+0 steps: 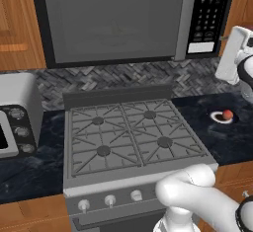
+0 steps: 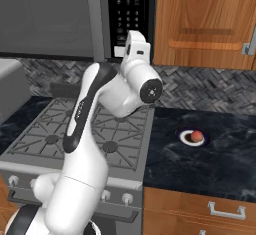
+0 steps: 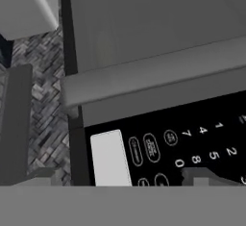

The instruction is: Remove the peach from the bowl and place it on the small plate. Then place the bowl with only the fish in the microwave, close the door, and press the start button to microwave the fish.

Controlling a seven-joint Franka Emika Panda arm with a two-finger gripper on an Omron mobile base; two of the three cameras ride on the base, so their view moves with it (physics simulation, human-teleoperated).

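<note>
Microwave [image 1: 118, 21] door [image 1: 111, 19] stands closed, its black keypad [image 3: 182, 143] directly ahead of the spread pincer [image 3: 125, 179], the white bar button [image 3: 110, 157] nearest between the tips. Below and right of the pincer, the peach [image 2: 197, 136] sits on the small plate [image 2: 187, 138] on the bench [image 2: 200, 154].

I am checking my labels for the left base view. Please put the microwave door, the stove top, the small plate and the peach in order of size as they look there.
1. The microwave door and the stove top look alike in size; the stove is nearer, so I do not rank them.
2. The small plate.
3. The peach, resting on that plate.
</note>
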